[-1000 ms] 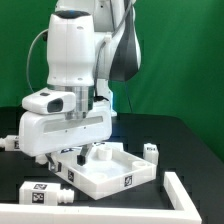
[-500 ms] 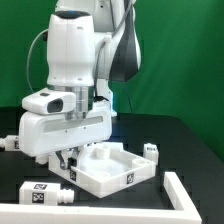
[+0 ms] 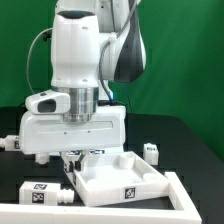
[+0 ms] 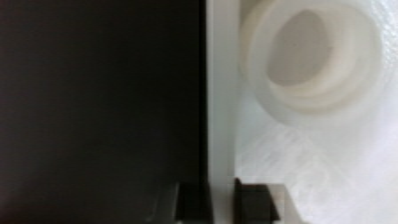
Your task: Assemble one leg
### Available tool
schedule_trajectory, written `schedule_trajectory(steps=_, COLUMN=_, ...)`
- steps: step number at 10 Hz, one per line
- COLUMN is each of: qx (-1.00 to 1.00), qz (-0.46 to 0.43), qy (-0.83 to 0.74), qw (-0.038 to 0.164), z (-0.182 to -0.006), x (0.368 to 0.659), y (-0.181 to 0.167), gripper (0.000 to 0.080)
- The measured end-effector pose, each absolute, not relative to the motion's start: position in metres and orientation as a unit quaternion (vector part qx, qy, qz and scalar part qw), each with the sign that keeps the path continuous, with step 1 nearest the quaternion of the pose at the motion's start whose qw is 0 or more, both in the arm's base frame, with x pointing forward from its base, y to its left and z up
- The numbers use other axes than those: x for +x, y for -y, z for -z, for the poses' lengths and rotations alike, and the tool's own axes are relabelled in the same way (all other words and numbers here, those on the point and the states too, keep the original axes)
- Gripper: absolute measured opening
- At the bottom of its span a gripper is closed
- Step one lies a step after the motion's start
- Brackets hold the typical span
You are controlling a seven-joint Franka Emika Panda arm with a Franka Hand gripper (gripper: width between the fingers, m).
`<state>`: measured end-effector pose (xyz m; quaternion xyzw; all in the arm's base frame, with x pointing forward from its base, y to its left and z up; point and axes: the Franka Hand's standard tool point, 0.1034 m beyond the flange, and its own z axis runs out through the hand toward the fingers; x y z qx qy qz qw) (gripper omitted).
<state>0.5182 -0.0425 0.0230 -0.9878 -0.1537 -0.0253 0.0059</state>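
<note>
A small white leg (image 3: 45, 193) with a black-and-white tag lies on the black table at the exterior view's lower left. A second leg (image 3: 151, 151) stands at the right. My gripper (image 3: 72, 160) hangs low at the left rim of the wide white panel (image 3: 120, 180). In the wrist view my gripper (image 4: 224, 195) has one dark finger (image 4: 187, 200) on each side of the panel's thin rim wall. It is shut on that rim. The panel (image 4: 311, 130) fills one side of that view, with a round socket (image 4: 320, 55) in it. No leg is in my grip.
A white raised bar (image 3: 182, 204) runs along the table's front at the exterior view's lower right, close to the panel's corner. A small dark-and-white part (image 3: 9, 143) lies at the far left. A green backdrop stands behind the table.
The panel has slid toward the exterior view's right and front, with my gripper still on its rim. The arm has barely shifted. The legs have not moved.
</note>
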Motion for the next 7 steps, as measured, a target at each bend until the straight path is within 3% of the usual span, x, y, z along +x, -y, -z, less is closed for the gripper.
schedule_trajectory(steps=1, qx=-0.992, qz=0.003, qy=0.126, qw=0.024, z=-0.023, x=0.5199, y=0.0448, gripper=0.0051)
schedule_trajectory(steps=7, qx=-0.997, qz=0.019, qy=0.071, qw=0.022, z=-0.0239, x=0.5283, y=0.0422, gripper=0.0051)
